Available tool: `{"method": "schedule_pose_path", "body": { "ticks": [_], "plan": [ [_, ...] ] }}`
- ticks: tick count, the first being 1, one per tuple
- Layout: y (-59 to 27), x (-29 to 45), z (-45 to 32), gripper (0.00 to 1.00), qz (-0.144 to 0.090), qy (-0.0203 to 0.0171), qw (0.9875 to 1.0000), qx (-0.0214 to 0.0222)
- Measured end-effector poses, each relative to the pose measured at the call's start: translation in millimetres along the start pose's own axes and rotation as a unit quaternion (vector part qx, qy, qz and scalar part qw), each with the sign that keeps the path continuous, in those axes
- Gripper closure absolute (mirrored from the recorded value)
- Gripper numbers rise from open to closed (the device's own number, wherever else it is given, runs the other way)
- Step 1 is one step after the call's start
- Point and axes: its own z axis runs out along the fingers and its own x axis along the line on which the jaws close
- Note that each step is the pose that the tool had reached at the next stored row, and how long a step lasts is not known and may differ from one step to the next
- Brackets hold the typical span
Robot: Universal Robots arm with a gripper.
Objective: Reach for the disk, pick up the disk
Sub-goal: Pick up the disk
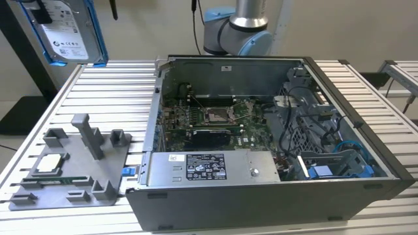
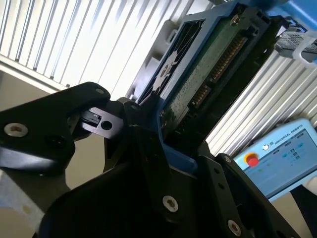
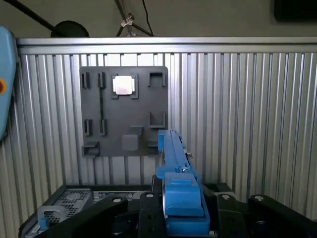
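— Did you have the disk [image 1: 68, 29]?
— Yes. My claw [image 3: 184, 218] was clamped on its blue-railed edge, holding it upright, clear of the tabletop [image 1: 98, 98], high on the exterior view's left. Reach and pickup both looked done.

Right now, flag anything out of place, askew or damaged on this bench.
Only the disk stands out: it hangs upright in the air at the exterior view's left, clamped in the gripper, away from the open computer case. The small chip sits square in its grey fixture. Nothing looks spilled or damaged.
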Motion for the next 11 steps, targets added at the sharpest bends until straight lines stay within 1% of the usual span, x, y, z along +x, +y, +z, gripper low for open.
{"method": "schedule_pose_path", "body": {
  "ticks": [11],
  "plan": [
    [-49.0, -1.5, 3.3, 1.0, 0.0, 0.0, 1.0, -0.0024]
  ]
}}
